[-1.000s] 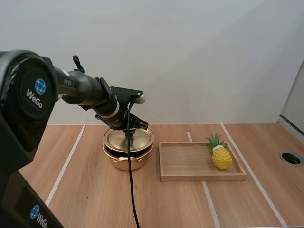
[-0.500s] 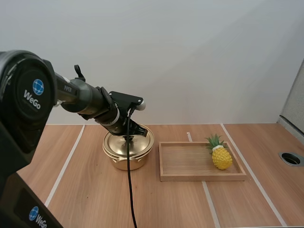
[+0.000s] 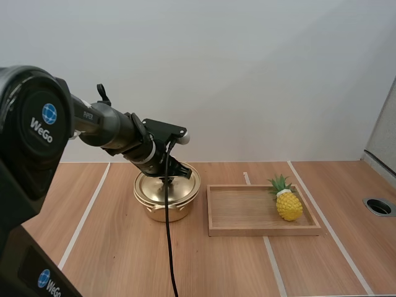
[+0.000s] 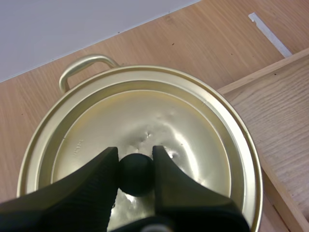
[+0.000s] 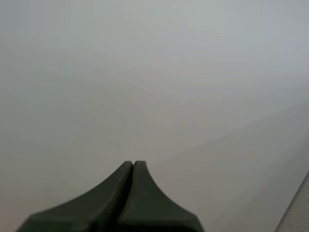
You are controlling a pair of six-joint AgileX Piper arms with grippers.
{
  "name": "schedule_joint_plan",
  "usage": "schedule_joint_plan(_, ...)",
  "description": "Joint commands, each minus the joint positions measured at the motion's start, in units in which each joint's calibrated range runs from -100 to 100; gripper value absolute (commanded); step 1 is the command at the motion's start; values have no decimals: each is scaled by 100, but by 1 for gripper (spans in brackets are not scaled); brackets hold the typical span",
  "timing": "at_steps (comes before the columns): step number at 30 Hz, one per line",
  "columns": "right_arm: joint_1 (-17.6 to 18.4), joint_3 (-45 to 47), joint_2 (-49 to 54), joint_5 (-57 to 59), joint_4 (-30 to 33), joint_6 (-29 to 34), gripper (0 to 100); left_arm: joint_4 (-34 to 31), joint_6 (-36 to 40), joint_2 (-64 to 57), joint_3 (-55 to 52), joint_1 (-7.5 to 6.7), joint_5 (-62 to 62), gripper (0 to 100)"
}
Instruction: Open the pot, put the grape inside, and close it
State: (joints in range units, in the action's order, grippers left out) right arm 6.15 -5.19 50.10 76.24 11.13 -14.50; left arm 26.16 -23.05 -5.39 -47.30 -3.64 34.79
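Now pinching the knob [image 4: 136,175] of the lid [image 4: 145,111] with the left gripper [image 4: 136,166].
Seen with lid down on the pot [image 3: 162,213], right gripper [image 5: 133,164] closed on nothing.

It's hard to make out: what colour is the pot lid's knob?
The knob is black, clearest in the left wrist view.

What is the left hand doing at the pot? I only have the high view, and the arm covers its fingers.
Observer: In the left wrist view, the left hand pinches the lid's black knob between its fingertips.
Operator: And the lid itself?
Observer: The lid lies centred on the pot, with small dents near the knob.
Operator: The right hand?
Observer: The right hand is shut on nothing, fingers together.
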Motion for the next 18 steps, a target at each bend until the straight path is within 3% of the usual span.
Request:
schedule_joint_plan(1, -21, 29, 75, -34, 39, 2, 0, -324, -71, 87, -188, 9, 842, 0)
schedule_joint_plan(18, -21, 29, 75, -34, 39, 2, 0, -324, -71, 89, -188, 9, 1603, 0)
